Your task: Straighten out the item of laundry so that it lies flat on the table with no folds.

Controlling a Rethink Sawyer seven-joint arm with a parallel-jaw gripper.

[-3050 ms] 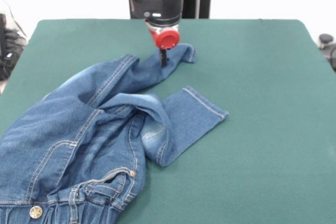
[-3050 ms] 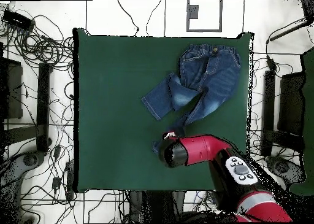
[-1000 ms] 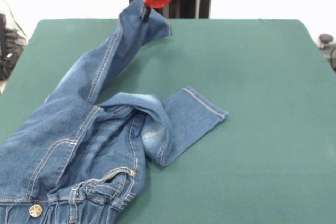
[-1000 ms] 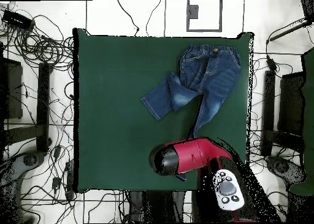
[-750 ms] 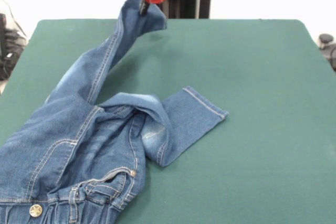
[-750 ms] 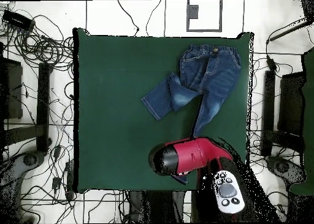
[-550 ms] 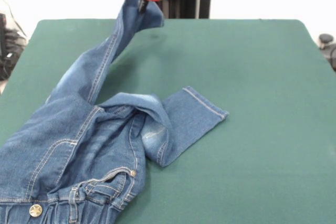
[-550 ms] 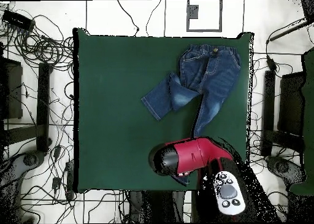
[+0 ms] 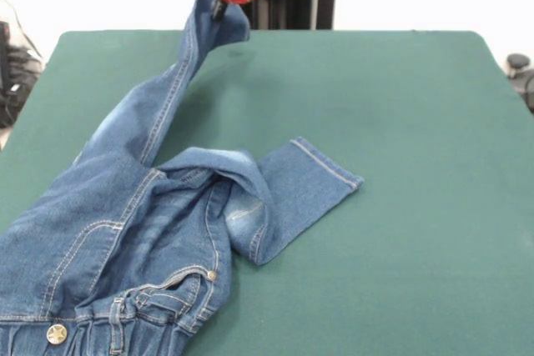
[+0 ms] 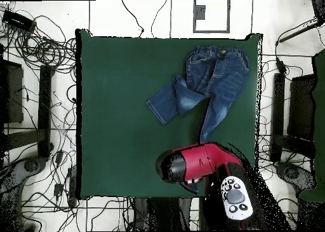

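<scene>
Small blue denim jeans [image 9: 125,223] lie on the dark green table [image 9: 400,206], waistband and metal button at the near left corner. One leg is folded across the body, its cuff lying flat toward the middle. The other leg is stretched up and away toward the far edge, its cuff lifted off the cloth. My gripper [image 9: 220,7] is shut on that cuff, just under its red end piece. In the overhead view the jeans [image 10: 212,77] sit at the upper right of the table [image 10: 120,102], and the red arm [image 10: 193,164] hides most of the gripper and the held cuff.
Cables and stands surround the table in the overhead view [image 10: 38,58]. A dark object [image 9: 517,64] sits beyond the right edge, another [image 9: 12,64] beyond the left. Bare green cover spreads over the right half of the front view.
The gripper has raised the cuff off the table and drawn it back toward the far edge, stretching that leg out straight. Over the last second it crept a little further left.
</scene>
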